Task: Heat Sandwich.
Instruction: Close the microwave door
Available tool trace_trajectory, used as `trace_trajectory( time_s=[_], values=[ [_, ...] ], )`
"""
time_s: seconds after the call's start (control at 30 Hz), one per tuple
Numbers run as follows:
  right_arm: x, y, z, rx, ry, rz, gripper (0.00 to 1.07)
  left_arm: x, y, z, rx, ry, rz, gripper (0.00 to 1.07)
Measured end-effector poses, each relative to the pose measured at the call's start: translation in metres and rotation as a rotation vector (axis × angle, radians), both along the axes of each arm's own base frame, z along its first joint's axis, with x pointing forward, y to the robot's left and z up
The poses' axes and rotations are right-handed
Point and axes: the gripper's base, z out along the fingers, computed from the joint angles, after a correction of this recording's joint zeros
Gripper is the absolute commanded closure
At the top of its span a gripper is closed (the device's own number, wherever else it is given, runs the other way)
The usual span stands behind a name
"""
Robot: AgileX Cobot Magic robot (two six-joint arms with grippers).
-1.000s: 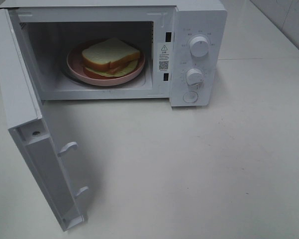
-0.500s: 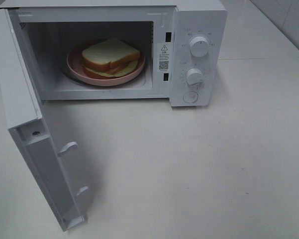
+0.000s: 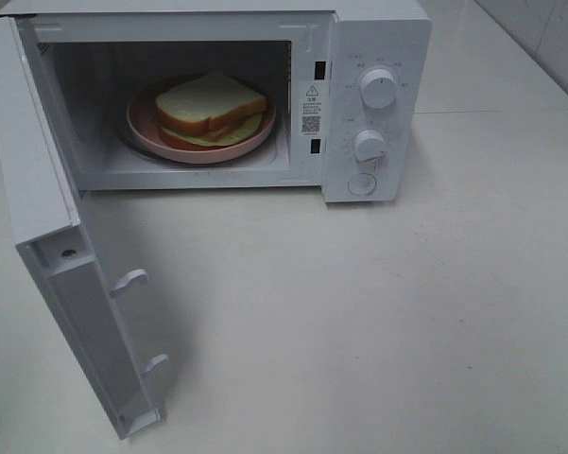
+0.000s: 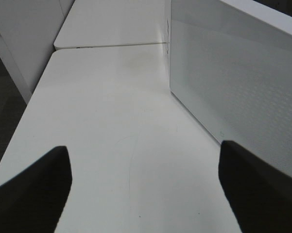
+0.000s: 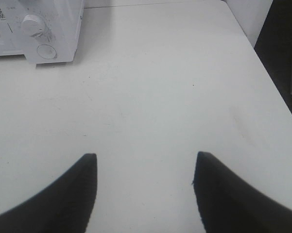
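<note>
Black left hand [image 4: 143, 148] spread wide, gripping nothing, held low over the white tabletop [image 4: 111, 121], just beside the swung-open microwave door [image 4: 233, 87]. Right hand [image 5: 145, 154] likewise released and empty, poised above the tabletop, pointing toward the microwave [image 5: 48, 24] but well apart from it. Inside the open cavity: round pink plate [image 3: 142, 128], sandwich [image 3: 210, 106] lying on it, bread slices stacked slightly askew.

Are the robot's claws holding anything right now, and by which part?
Nothing is held. The left gripper and the right gripper both stand open above the table, with nothing between them. The sandwich lies on the pink plate inside the open microwave.
</note>
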Motion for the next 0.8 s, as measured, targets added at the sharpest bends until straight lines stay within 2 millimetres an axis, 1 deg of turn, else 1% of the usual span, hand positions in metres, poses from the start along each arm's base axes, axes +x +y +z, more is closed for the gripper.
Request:
trace_trajectory(
  time_s=[0.07,0.13,0.2,0.23,0.33,0.37,0.5,0.53,0.57,0.67,0.7,0.73,0.8],
  values=[
    [0.000,0.000,0.000,0.000,0.000,0.000,0.49,0.003,0.000,0.002,0.001,-0.010,0.000,0.30],
    [0.000,0.000,0.000,0.000,0.000,0.000,0.49,0.012,0.000,0.005,0.003,-0.047,-0.002,0.30],
    [0.000,0.000,0.000,0.000,0.000,0.000,0.49,0.016,0.000,0.005,0.002,-0.058,-0.002,0.30],
    [0.000,0.000,0.000,0.000,0.000,0.000,0.49,0.023,-0.001,0.005,0.002,-0.082,-0.004,0.30],
    [0.000,0.000,0.000,0.000,0.000,0.000,0.49,0.032,-0.001,0.002,0.001,-0.115,-0.006,0.33],
    [0.000,0.000,0.000,0.000,0.000,0.000,0.49,0.032,-0.001,0.002,0.001,-0.115,-0.006,0.33],
    [0.000,0.000,0.000,0.000,0.000,0.000,0.49,0.042,-0.001,-0.008,0.001,-0.140,-0.009,0.49],
    [0.000,0.000,0.000,0.000,0.000,0.000,0.49,0.042,-0.001,-0.008,0.001,-0.140,-0.009,0.49],
    [0.000,0.000,0.000,0.000,0.000,0.000,0.49,0.045,-0.002,-0.013,0.001,-0.150,-0.011,0.56],
    [0.000,0.000,0.000,0.000,0.000,0.000,0.49,0.050,-0.003,-0.022,-0.002,-0.187,-0.039,0.69],
    [0.000,0.000,0.000,0.000,0.000,0.000,0.49,0.050,-0.003,-0.022,-0.002,-0.187,-0.039,0.69],
    [0.000,0.000,0.000,0.000,0.000,0.000,0.49,0.051,-0.004,-0.023,-0.002,-0.197,-0.047,0.78],
    [0.000,0.000,0.000,0.000,0.000,0.000,0.49,0.052,-0.005,-0.023,-0.005,-0.225,-0.062,0.90]
  ],
)
